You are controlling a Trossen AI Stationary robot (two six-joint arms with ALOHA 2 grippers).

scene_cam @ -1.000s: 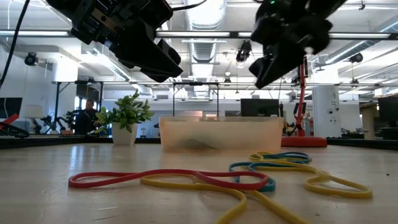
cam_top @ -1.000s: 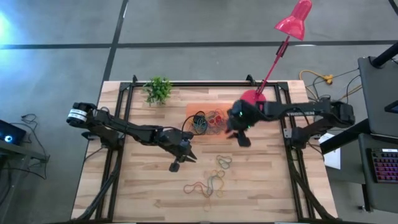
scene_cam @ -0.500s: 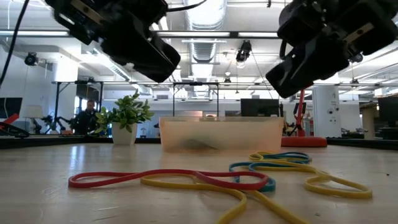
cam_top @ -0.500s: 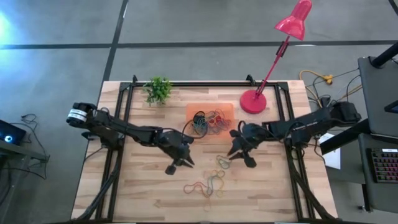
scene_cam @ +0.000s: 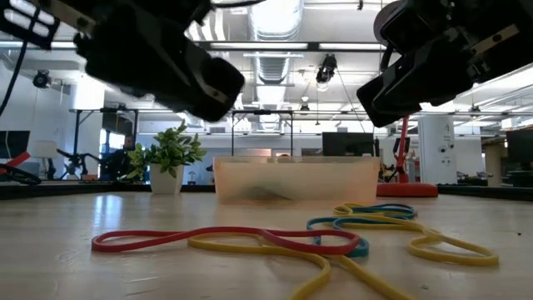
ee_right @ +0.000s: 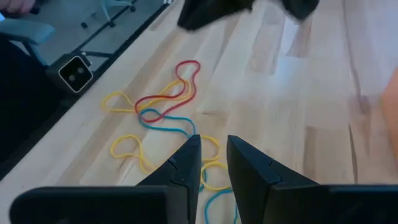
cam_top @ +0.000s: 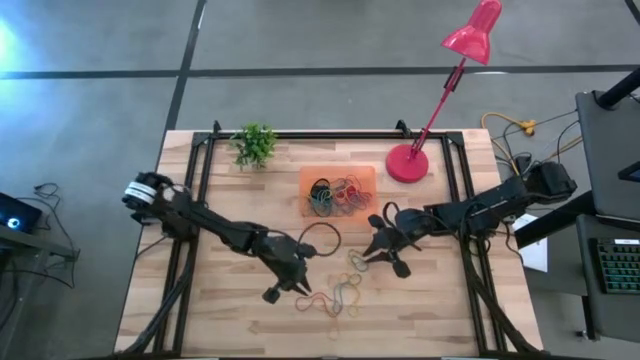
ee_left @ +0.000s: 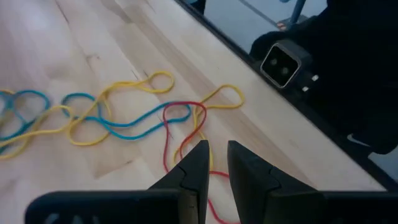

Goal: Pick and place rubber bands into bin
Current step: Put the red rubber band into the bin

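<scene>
wooden table (cam_top: 220,310) bears bin (cam_top: 306,179), rubber bands (cam_top: 340,292), plant (cam_top: 255,145), lamp (cam_top: 406,163).

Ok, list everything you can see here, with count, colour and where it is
Bin: one, orange, far middle of table, bands piled inside.
Loose bands: several, red, yellow, blue, near middle of table.
Black cable loop: one, on left arm.
Plant: one, green, far left corner.
Lamp: one, red, right of bin.
Table: one, light wood.
Left hand: above loose bands, nearly closed, empty.
Right hand: at right side of loose bands, nearly closed, empty.
</scene>
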